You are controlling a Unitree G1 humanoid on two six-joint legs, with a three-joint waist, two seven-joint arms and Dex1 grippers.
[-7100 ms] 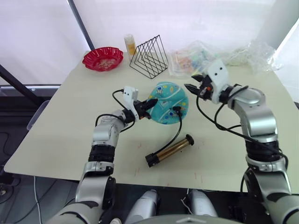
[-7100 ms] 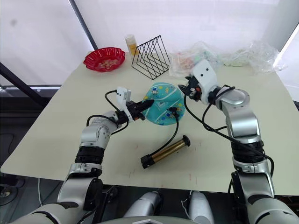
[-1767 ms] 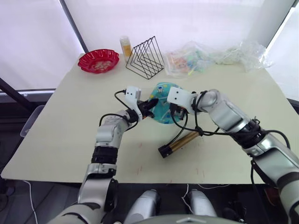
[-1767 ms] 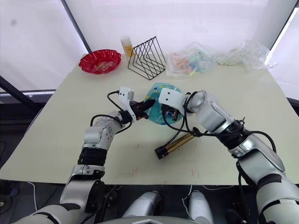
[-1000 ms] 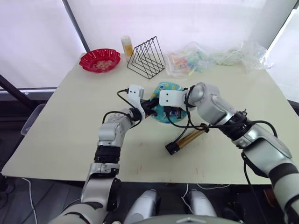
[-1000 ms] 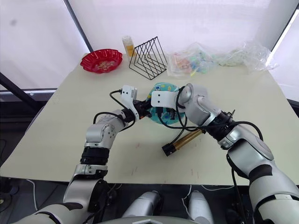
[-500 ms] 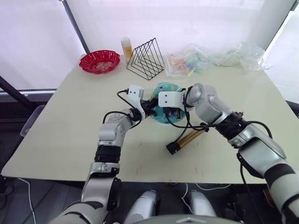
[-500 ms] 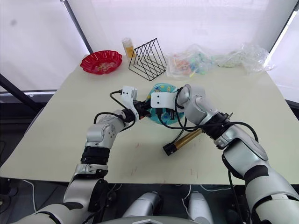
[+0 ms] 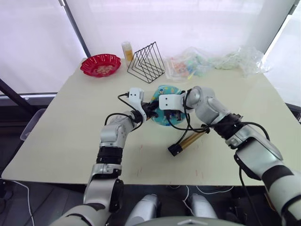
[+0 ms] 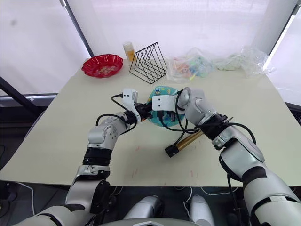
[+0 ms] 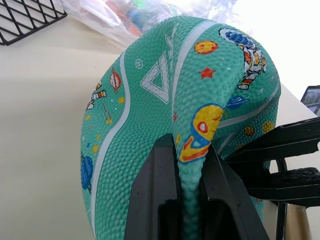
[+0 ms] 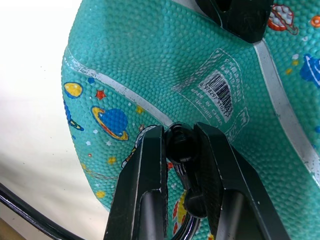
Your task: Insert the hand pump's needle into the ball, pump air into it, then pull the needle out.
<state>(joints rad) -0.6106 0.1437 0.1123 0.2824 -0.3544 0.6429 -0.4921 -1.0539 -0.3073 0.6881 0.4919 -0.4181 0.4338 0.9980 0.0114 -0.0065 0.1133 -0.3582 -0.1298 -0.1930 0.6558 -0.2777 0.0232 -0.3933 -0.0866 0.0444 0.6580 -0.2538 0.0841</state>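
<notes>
While a folded edge of the flat ball (image 11: 165, 100) is pinched between the fingers of the left gripper (image 11: 189, 172), the black end of the hose (image 12: 182, 145) is clamped by the right gripper (image 12: 182, 150) against the ball's skin, beside a barcode label (image 12: 217, 102). The hand pump (image 9: 188, 141) is laid on the table (image 9: 70, 122) just beside the ball, nearer the robot.

red scalloped bowl (image 9: 100, 64) at far left of table (image 9: 56, 136) | small yellow bottle (image 9: 127, 50) beside black wire rack (image 9: 146, 63) | clear plastic bags (image 9: 216, 62) along far edge
</notes>
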